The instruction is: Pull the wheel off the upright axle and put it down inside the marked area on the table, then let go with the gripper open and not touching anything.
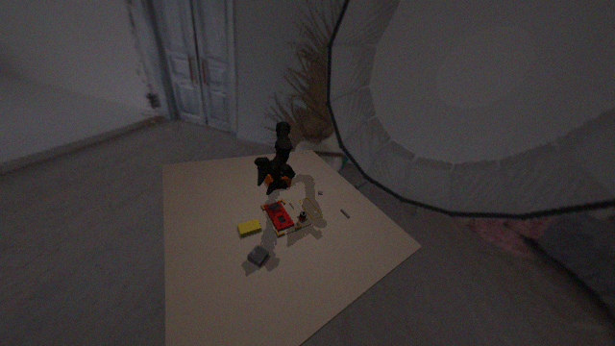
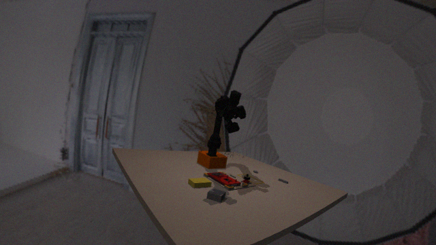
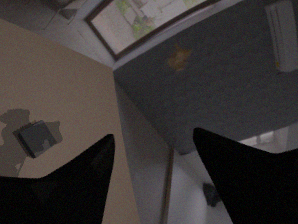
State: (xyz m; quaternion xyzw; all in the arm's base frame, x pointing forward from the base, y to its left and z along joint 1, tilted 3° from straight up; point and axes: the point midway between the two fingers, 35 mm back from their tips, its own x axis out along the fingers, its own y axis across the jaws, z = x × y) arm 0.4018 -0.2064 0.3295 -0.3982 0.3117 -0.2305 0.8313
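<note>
one wide worktop (image 2: pixel 163 190) carries everything. my hand (image 2: pixel 235 117) is high above it, fingers apart and holding nothing. small wheel (image 1: pixel 302 215) sits on its axle beside the red board (image 1: pixel 279 215).

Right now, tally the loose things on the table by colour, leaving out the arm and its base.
Yellow: 1, the yellow block
Red: 1, the red board
Grey: 3, the grey block and two small grey pieces
Dark: 1, the wheel on its axle
Total: 6
</note>
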